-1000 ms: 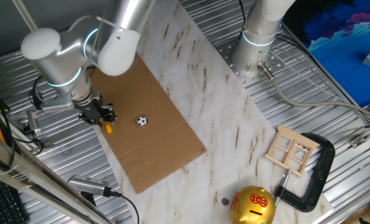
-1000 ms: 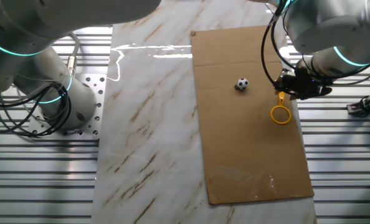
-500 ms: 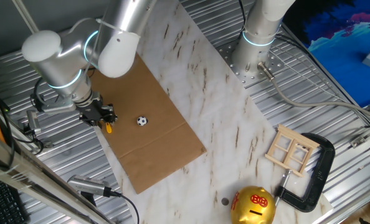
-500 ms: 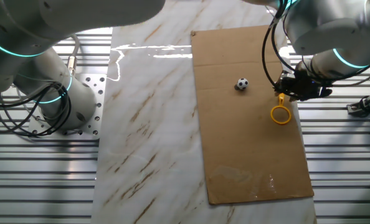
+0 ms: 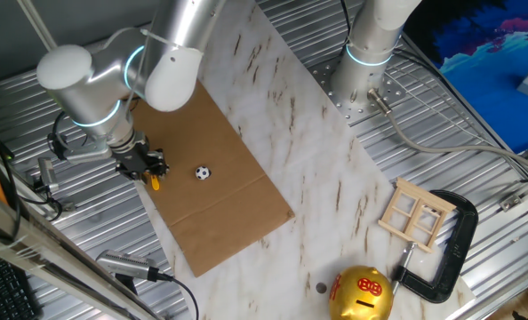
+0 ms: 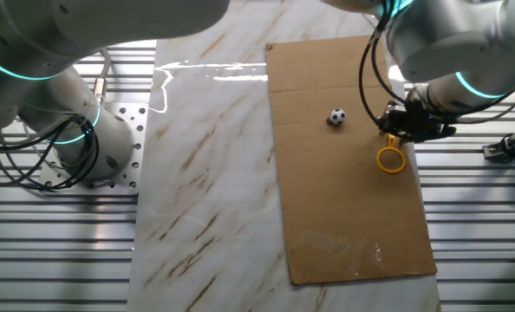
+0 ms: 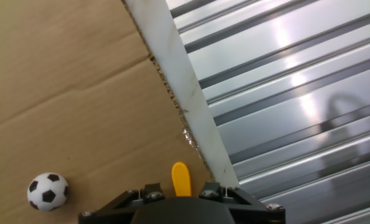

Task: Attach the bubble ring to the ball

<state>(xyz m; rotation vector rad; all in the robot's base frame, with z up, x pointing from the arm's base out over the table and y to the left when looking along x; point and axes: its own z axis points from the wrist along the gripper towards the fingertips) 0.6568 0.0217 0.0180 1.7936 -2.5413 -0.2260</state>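
In one fixed view, we see the gripper [image 5: 148, 169] closed on the bubble ring [image 5: 155, 182]; the ball [image 5: 202, 173] lies near, on the cardboard sheet [image 5: 220, 213].

In the other fixed view, the loop hangs below the fingers, the ball well left.

In the hand view, the ball sits lower left of the handle.

You are seeing the yellow-orange bubble ring [image 6: 391, 159] lying near the cardboard sheet's [image 6: 344, 217] edge, its open loop empty. The white-and-black ball [image 6: 336, 117] is sitting on that sheet, apart from the ring.
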